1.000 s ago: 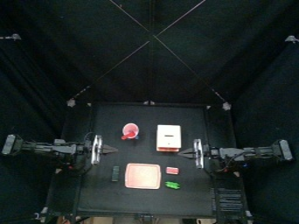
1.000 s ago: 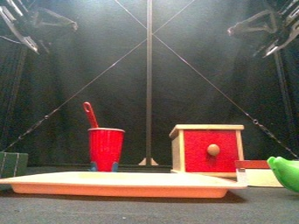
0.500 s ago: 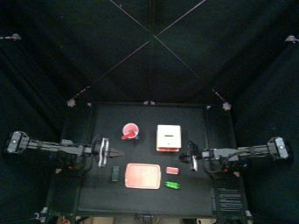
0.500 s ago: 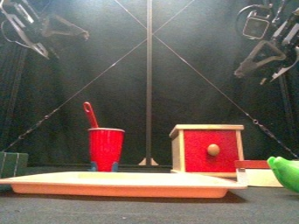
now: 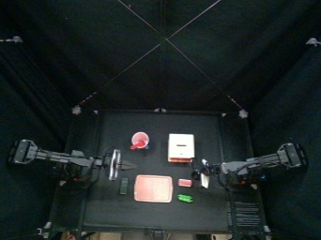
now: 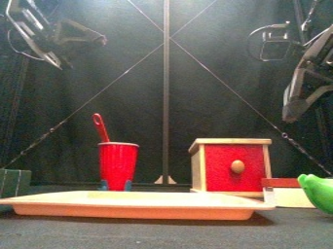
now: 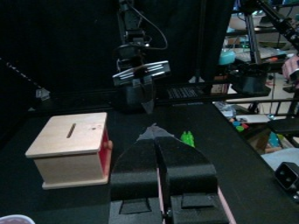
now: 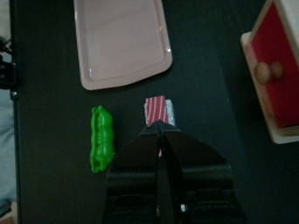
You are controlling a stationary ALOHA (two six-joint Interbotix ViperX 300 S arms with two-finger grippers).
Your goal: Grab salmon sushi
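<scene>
The salmon sushi [image 8: 159, 111] is a tiny orange-red piece with a white edge, lying on the black table just ahead of my right gripper [image 8: 160, 131]. Those jaws are shut and hold nothing, hanging above the table near the sushi [image 5: 185, 182]. In the front view the sushi [image 6: 281, 183] shows at the right edge, and the right gripper [image 6: 306, 78] is high above it. My left gripper [image 7: 156, 131] is shut and empty, hovering over the table's left side [image 5: 119, 165].
A pink square tray [image 5: 153, 188] lies at the front middle with a green pea pod [image 8: 101, 138] beside it. Behind stand a red cup [image 5: 139, 141] with a spoon and a wooden box with a red front [image 5: 183, 146]. A dark block [image 5: 122, 187] sits left of the tray.
The right arm has come down and swung toward the front of the table, near the sushi. The left gripper has edged inward. Nothing on the table moved.
</scene>
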